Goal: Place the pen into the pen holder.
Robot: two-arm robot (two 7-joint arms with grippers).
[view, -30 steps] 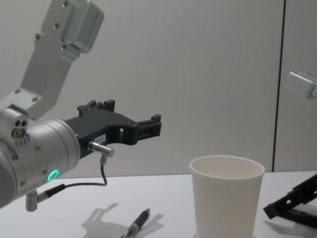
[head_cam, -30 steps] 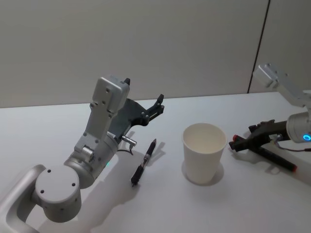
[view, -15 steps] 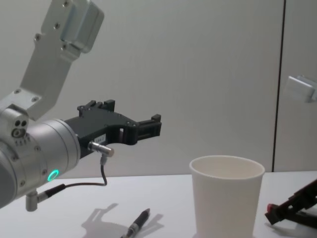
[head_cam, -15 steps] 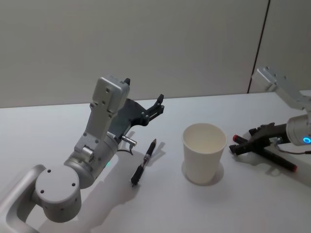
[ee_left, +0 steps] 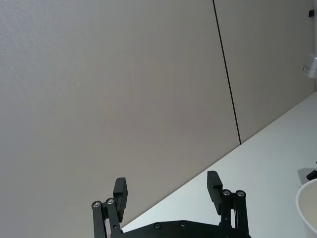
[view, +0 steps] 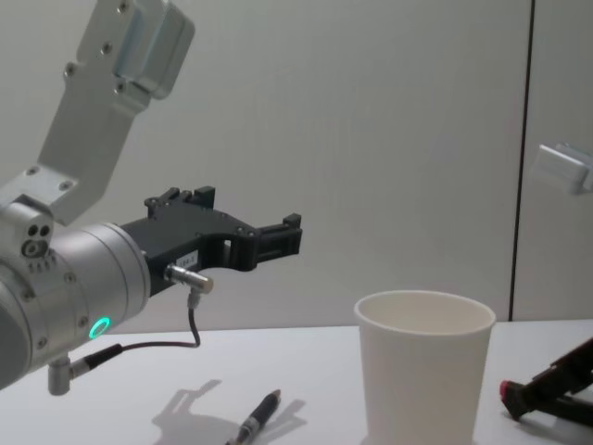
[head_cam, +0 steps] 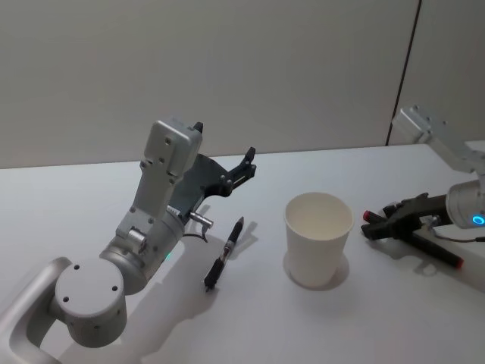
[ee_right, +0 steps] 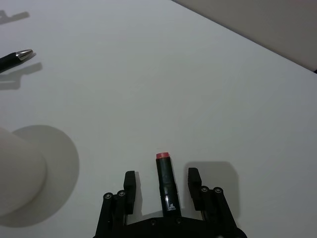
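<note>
I judge the step in hand to be the grasp. The right gripper (ee_right: 161, 173) is low over the counter (head_cam: 250, 326), at 3 o'clock from the pen holder (head_cam: 318, 239). Its fingers are half open on both sides of the red-ended pen (ee_right: 166, 188), with a gap at each side, so nothing is held. Next it must close, lift, and bring this pen upright above the rim. The left gripper (ee_left: 167, 178) hangs wide open and empty at 10 o'clock; a silver-tipped pen (head_cam: 226, 255) lies at 9 o'clock.

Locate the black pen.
In the head view, the black pen lies on the table left of the cup, apart from it, beside the raised left tool.
</note>
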